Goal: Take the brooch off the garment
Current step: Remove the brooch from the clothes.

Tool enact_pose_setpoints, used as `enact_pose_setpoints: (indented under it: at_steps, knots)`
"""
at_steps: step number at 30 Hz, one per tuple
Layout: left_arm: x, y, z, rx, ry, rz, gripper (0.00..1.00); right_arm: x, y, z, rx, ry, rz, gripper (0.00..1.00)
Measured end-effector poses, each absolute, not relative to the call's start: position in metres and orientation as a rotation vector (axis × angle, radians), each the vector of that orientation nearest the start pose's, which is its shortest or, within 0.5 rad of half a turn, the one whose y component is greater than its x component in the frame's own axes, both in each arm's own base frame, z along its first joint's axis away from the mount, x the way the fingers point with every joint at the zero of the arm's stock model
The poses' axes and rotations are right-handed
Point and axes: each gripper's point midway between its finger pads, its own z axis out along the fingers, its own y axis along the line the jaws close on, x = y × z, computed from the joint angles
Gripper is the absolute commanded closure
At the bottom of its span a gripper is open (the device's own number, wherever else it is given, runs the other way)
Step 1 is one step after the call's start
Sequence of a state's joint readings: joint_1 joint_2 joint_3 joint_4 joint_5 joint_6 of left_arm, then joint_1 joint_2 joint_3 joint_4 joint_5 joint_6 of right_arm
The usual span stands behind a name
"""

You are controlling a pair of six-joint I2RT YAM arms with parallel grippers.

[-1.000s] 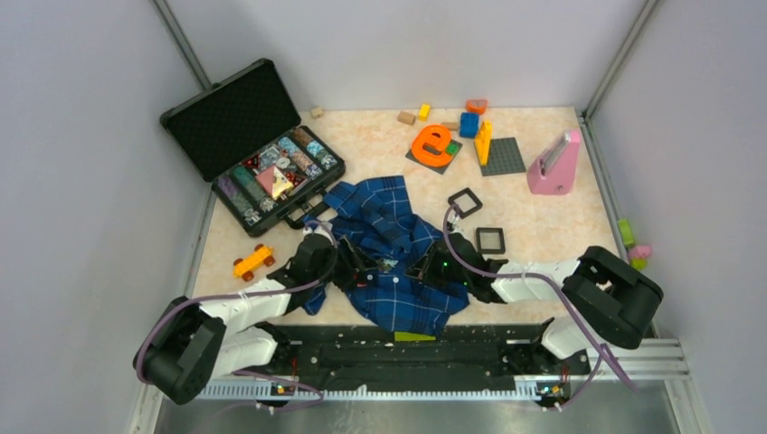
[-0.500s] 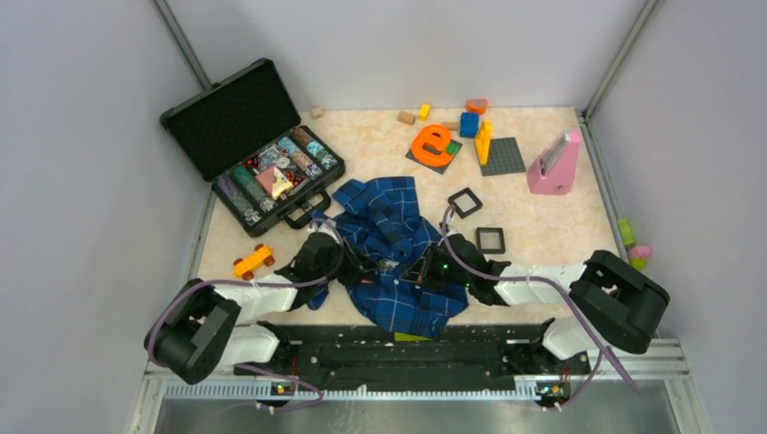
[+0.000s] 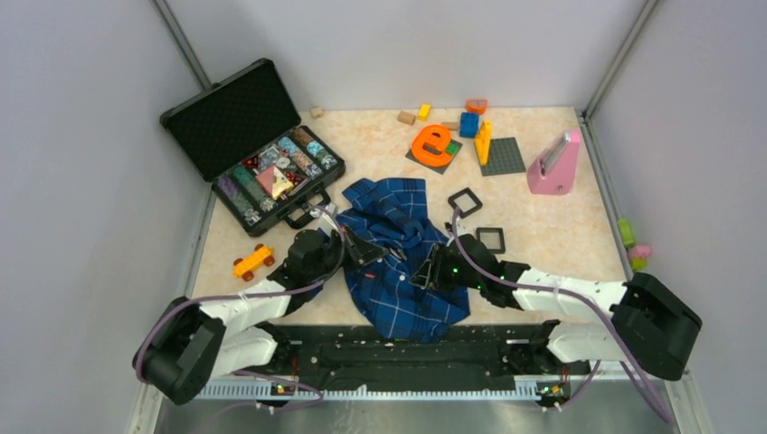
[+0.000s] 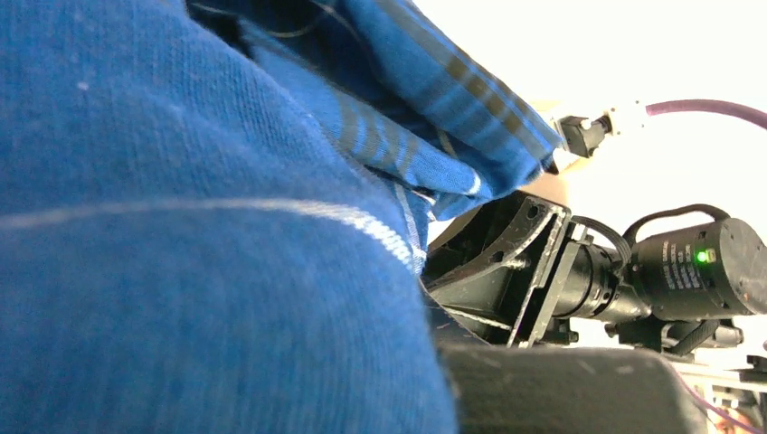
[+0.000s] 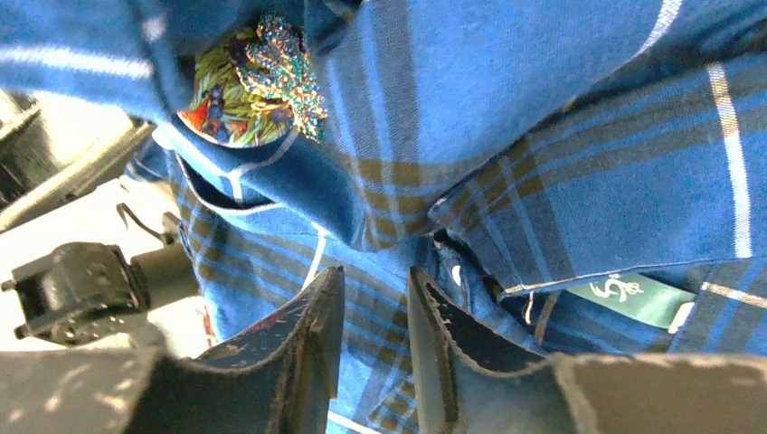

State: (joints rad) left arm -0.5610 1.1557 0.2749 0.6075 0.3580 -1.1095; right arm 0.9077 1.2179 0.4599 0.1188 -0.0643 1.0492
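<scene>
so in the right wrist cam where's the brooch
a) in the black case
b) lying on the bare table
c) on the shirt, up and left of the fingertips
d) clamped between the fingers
c: the brooch sits on a fold of the plaid shirt, above and left of the right gripper, apart from its fingers.

The garment point(image 3: 398, 258) lies crumpled in the middle of the frame on the table point(image 3: 543, 226). The left gripper point(image 3: 364, 250) reaches in over its middle and the right gripper point(image 3: 425, 271) touches its right side. At the upper left stands an open black case point(image 3: 237, 122), with an orange toy car point(image 3: 253, 262) below it. Two black square frames point(image 3: 465, 202) lie just right of the garment.
</scene>
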Motion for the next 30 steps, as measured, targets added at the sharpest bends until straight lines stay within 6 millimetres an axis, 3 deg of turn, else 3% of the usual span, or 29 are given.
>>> enact_pose_setpoints:
  at_steps: [4,11,15,21,30]
  knots:
    - [0.221,-0.255,0.143,-0.195,2.019,-1.437,1.0,0.169,0.288,0.09,-0.037,2.413,1.023,0.6]
    - [0.211,-0.253,0.171,-0.066,1.922,-1.461,1.0,0.177,0.291,0.178,-0.407,2.037,1.054,0.6]
    - [0.203,-0.256,0.179,-0.007,1.918,-1.493,1.0,0.18,0.292,0.209,-0.544,1.84,1.042,0.6]
    - [0.199,-0.26,0.198,0.072,1.883,-1.535,1.0,0.181,0.297,0.198,-0.735,1.751,0.968,0.62]
    - [0.191,-0.262,0.203,0.117,1.881,-1.573,1.0,0.185,0.305,0.176,-0.884,1.728,0.901,0.66]
